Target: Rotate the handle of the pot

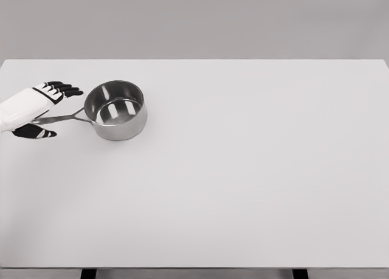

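Pot (116, 110) sits on the left side of the white table (243, 188), shiny, round and empty. It looks hard, slippery metal, probably a bit heavy. Its thin handle (64, 117) points left, the best place to hold. Around the handle, the left hand (37, 109) is spread wide, holding nothing.
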You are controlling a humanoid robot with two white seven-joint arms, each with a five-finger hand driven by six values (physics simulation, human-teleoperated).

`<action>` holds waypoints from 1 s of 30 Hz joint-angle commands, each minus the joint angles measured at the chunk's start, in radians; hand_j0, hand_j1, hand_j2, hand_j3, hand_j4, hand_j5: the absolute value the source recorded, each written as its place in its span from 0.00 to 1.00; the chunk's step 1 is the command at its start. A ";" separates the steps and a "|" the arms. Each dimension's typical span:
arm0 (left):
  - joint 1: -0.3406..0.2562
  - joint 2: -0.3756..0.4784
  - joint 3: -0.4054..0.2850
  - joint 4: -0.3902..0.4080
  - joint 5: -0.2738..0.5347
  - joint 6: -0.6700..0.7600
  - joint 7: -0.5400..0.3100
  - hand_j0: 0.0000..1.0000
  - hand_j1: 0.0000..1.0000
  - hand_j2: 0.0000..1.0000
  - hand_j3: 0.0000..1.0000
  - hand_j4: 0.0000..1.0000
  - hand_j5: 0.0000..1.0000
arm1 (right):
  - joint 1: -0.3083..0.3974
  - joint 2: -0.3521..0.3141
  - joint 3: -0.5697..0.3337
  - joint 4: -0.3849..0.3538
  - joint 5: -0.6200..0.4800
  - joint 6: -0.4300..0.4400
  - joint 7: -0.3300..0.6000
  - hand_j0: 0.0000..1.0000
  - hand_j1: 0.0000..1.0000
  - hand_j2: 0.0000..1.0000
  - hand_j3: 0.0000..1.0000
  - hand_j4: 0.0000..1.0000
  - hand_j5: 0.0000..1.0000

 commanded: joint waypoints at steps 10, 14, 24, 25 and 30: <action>-0.015 -0.038 0.004 0.037 -0.005 0.000 -0.003 1.00 1.00 1.00 1.00 1.00 1.00 | 0.000 0.000 -0.001 0.000 0.000 0.000 0.000 1.00 1.00 1.00 1.00 1.00 1.00; -0.023 -0.039 0.004 0.070 -0.006 0.000 -0.003 1.00 1.00 1.00 1.00 1.00 1.00 | -0.002 0.000 -0.003 0.000 0.000 0.000 0.000 1.00 1.00 1.00 1.00 1.00 1.00; -0.054 -0.047 0.004 0.110 -0.043 0.000 -0.001 1.00 1.00 1.00 1.00 1.00 1.00 | 0.000 0.000 -0.003 0.000 0.000 0.000 0.000 1.00 1.00 1.00 1.00 1.00 1.00; -0.060 -0.047 0.004 0.123 -0.049 0.000 -0.001 1.00 1.00 1.00 1.00 1.00 1.00 | 0.000 0.000 -0.003 0.000 0.000 0.000 0.000 1.00 1.00 1.00 1.00 1.00 1.00; -0.077 -0.053 0.003 0.135 -0.059 0.000 -0.001 1.00 1.00 1.00 1.00 1.00 1.00 | 0.000 0.000 -0.003 0.000 0.000 0.000 0.000 1.00 1.00 1.00 1.00 1.00 1.00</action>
